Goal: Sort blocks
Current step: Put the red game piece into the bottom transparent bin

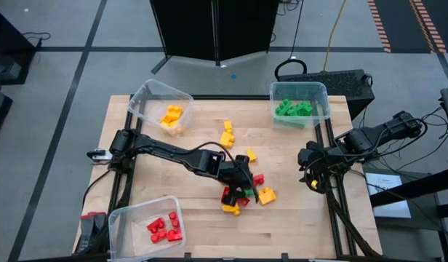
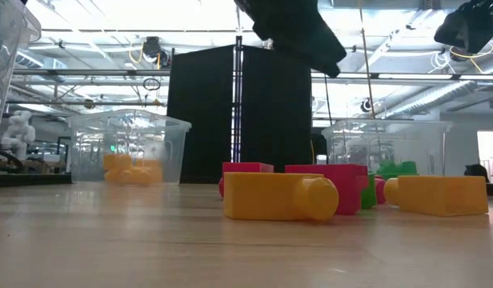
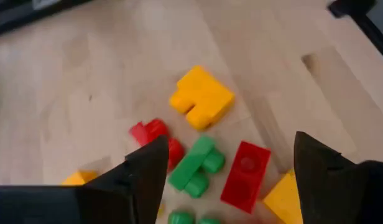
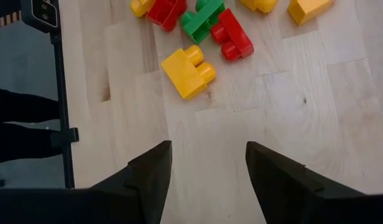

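A loose pile of red, yellow and green blocks lies on the wooden table, right of centre. My left gripper hangs open just above this pile. In the left wrist view its fingers stand on either side of a green block and a red block, with a yellow block farther off. In the low view the gripper is well clear of the blocks. My right gripper waits open above bare table at the right edge, and a yellow block shows beyond its fingers.
Three clear bins stand on the table: one with yellow blocks at the far left, one with green blocks at the far right, one with red blocks at the near left. More yellow blocks lie near the centre.
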{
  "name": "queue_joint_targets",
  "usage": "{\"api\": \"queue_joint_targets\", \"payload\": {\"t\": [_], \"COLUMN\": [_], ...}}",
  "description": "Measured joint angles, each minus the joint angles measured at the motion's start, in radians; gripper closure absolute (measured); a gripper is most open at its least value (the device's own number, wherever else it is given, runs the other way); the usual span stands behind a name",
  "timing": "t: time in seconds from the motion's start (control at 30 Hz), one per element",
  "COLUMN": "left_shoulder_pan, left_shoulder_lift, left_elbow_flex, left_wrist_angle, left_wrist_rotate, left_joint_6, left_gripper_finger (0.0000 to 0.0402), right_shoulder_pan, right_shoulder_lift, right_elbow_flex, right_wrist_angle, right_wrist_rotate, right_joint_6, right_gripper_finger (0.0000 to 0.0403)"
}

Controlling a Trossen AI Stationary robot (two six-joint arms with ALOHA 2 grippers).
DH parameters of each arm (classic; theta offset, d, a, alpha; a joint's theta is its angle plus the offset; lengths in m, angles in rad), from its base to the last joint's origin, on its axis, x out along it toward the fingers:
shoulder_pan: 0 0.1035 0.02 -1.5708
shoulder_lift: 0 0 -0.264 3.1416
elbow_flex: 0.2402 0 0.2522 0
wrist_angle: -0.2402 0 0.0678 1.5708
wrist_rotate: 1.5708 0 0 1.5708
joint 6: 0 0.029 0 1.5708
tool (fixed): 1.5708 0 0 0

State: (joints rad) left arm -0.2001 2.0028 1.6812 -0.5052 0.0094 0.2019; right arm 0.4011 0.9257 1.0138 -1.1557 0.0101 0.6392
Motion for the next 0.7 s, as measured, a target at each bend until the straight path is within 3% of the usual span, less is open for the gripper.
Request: {"api": "queue_joint_targets", "payload": {"t": [0.23, 0.7], "left_shoulder_pan": [-0.034, -0.053], "left_shoulder_lift": [0.051, 0.216], "left_elbow_flex": [0.001, 0.002], "left_wrist_angle": [0.017, 0.073], "left_wrist_rotate": [-0.007, -0.015], "left_joint_6": [0.102, 0.117], "left_gripper_finger": [0.0167, 0.0167], "right_shoulder_pan": [0.000, 0.000], "right_shoulder_lift": [0.000, 0.000], "right_elbow_flex": [0.000, 0.000], "right_wrist_angle": [0.000, 0.002], "right_wrist_rotate": [0.022, 0.022], "right_joint_6": [0.004, 0.015], "right_gripper_finger": [0.0202, 0.0202]}}
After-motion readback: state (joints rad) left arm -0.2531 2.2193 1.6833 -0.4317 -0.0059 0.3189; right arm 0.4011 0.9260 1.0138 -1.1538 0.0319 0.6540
